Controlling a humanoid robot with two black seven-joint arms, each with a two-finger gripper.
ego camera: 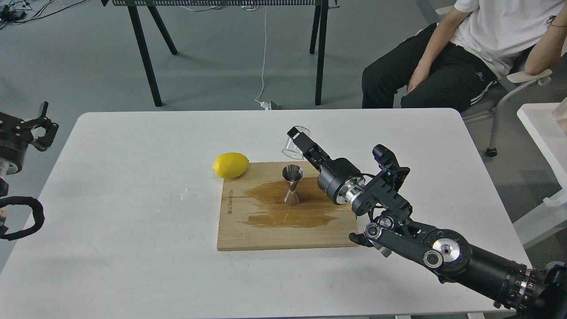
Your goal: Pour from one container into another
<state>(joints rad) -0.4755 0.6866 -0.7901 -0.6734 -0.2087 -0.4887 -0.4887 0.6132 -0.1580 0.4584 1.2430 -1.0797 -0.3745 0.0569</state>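
The small clear glass cup [293, 141] is held tilted in the air, just behind the far edge of the wooden board [248, 230]. My right gripper [300, 141] is shut on the cup, and its arm comes in from the lower right. Upright on the board, a little in front of the cup, stands the steel hourglass jigger [292, 184], in the middle of a dark wet stain [270, 208]. My left gripper [39, 126] hangs open off the table's left edge, far from both.
A yellow lemon [230, 165] lies at the board's far left corner. A few drops of water [187, 193] sit on the white table [133, 248] left of the board. A seated person [469, 53] and black table legs [144, 53] are beyond the table.
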